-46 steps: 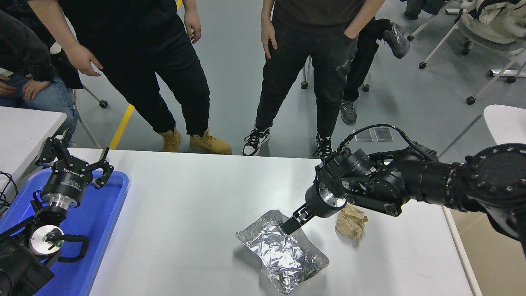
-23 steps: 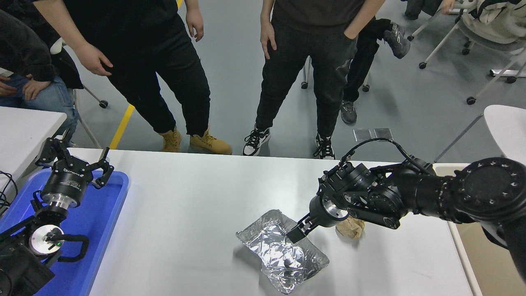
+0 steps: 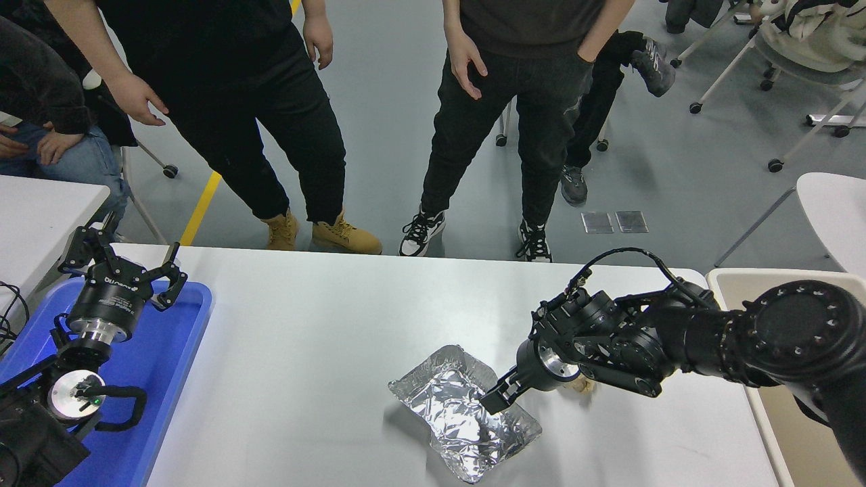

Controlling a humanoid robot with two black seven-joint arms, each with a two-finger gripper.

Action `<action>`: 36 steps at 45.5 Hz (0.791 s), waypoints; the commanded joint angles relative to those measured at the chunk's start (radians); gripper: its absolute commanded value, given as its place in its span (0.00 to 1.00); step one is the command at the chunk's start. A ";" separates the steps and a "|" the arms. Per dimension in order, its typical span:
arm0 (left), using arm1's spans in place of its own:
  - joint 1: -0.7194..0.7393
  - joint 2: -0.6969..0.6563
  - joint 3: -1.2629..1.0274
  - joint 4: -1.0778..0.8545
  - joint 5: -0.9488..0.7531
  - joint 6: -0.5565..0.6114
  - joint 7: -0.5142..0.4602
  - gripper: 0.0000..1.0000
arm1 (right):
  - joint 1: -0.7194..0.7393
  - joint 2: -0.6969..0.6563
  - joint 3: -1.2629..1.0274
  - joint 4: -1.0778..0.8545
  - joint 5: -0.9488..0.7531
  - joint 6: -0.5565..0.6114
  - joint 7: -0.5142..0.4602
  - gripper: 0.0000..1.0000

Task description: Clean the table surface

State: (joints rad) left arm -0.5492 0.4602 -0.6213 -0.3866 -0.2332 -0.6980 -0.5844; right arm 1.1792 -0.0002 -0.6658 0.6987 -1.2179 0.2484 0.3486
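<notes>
The table surface (image 3: pixel 304 338) is a wide white tabletop. A crumpled silver foil tray (image 3: pixel 463 412) lies on it right of centre. My right gripper (image 3: pixel 496 400) hangs low over the tray's right rim, looks shut, and holds nothing. A crumpled brown paper ball (image 3: pixel 583 387) lies just right of the tray, mostly hidden behind my right wrist. My left gripper (image 3: pixel 125 260) is parked open above a blue tray (image 3: pixel 176 338) at the lower left.
Two people stand at the far edge, hands hanging above the floor. A third person sits at the upper left beside a smaller white table (image 3: pixel 40 210). A beige bin with a white rim (image 3: pixel 727 274) stands off the table's right end.
My right arm has pulled back toward me and lowered. Its gripper slid from the tray's far rim to its right rim. The wrist now covers most of the paper ball.
</notes>
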 commanded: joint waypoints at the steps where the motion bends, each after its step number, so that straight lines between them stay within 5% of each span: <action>1: 0.000 0.000 0.000 0.000 0.000 0.000 0.000 1.00 | -0.007 0.000 -0.006 -0.007 0.000 -0.003 0.007 0.46; 12: 0.000 0.000 0.000 0.000 0.000 0.000 0.000 1.00 | -0.006 0.000 -0.044 -0.008 0.000 0.000 0.013 0.01; 36: 0.000 0.000 0.000 0.000 0.000 0.000 0.000 1.00 | 0.002 0.000 -0.046 -0.041 0.000 -0.001 0.049 0.00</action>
State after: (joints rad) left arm -0.5492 0.4602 -0.6213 -0.3866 -0.2331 -0.6980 -0.5844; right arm 1.1750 0.0000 -0.7098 0.6639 -1.2180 0.2480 0.3861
